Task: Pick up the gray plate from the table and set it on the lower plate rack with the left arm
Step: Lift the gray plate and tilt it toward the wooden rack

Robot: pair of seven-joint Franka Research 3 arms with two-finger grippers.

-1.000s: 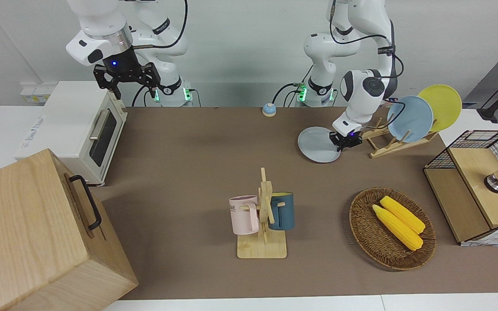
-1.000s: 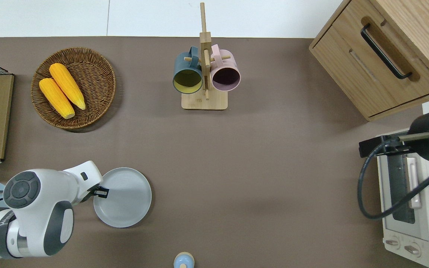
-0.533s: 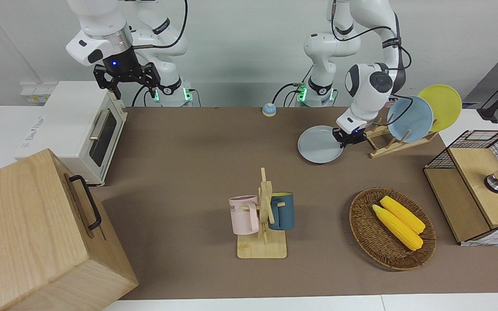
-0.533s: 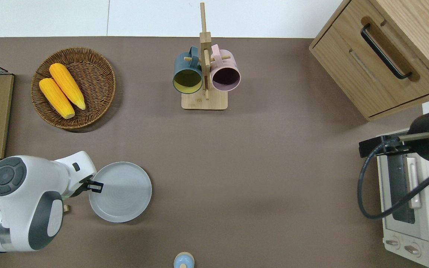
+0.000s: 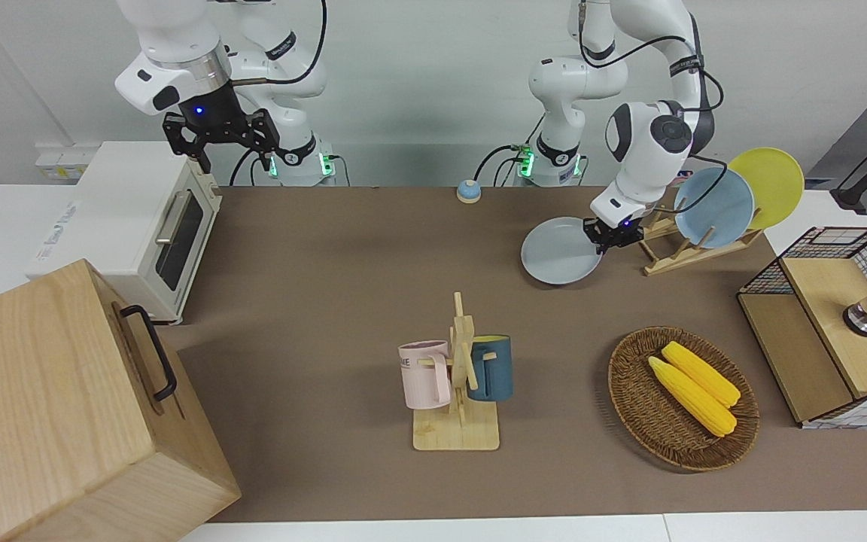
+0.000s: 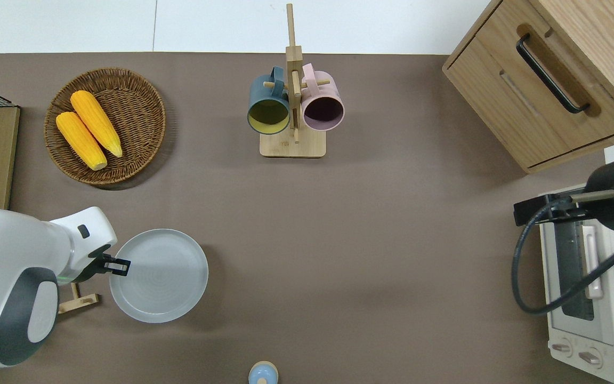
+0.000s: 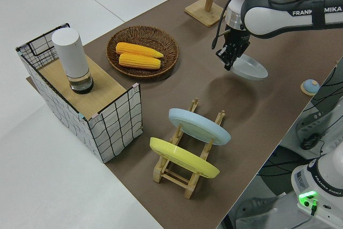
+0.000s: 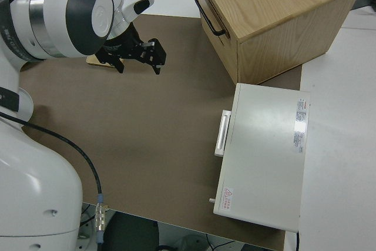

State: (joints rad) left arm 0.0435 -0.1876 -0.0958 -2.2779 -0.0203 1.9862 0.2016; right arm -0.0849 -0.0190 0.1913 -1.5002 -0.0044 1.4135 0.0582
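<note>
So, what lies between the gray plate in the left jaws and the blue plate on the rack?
Only the rack's free slots and bare table, as the left side view shows. The gray plate hangs lifted in the left gripper; the blue plate leans in the rack.

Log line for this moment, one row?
left gripper: shut on gray plate rim | plate: lifted off table | lower plate rack: blue, yellow plates | right arm: parked
</note>
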